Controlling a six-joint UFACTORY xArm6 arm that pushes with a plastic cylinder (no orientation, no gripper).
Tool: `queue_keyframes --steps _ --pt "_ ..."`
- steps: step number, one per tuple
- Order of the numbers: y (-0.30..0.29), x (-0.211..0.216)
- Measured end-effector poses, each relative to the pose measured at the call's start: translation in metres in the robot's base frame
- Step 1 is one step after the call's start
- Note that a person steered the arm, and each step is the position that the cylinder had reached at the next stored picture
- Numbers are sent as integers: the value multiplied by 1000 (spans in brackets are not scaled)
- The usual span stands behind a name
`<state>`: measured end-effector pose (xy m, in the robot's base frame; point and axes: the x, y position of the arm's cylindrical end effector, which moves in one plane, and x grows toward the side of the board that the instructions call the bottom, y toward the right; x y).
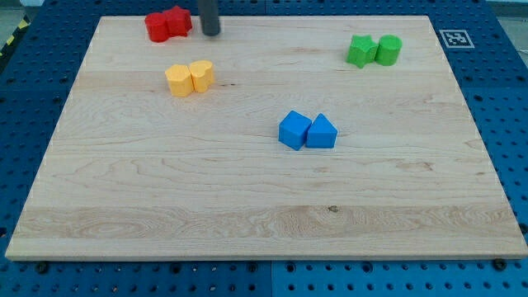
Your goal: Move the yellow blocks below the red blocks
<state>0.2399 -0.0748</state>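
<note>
Nearest the view's bottom, the wooden board (247, 231) is bare wood across its whole width, its front edge ending over the blue pegboard table (511, 124). Further up, a little right of centre, sit two blue blocks touching side by side: a blue cube (294, 129) turned on its corner and a blue wedge-like block (322, 132) on its right. Beyond them toward the view's left lie the two yellow blocks, pressed together: a yellow hexagonal block (179, 80) and a yellow heart-like block (202, 74), whose outline is hard to read. Toward the view's right, near the far edge, a green star-like block (360, 50) touches a green cylinder (389, 49). Farthest away, at the board's top-left edge, two red blocks (168, 23) touch: a red cylinder and a red star-like block on its right. The yellow pair lies just below them with a strip of bare wood between. My tip (212, 33) stands just right of the red blocks, near but apart; the rod is cut off by the view's top. It carries no fingers.
</note>
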Motion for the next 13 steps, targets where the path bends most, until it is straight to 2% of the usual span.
queue_keyframes --steps 1,2,3,5,7,9,13 --pt "54 42" --pt "66 100" --pt "40 142" --pt "2 167" --pt "-53 166" --pt "-48 147" --pt "-84 69"
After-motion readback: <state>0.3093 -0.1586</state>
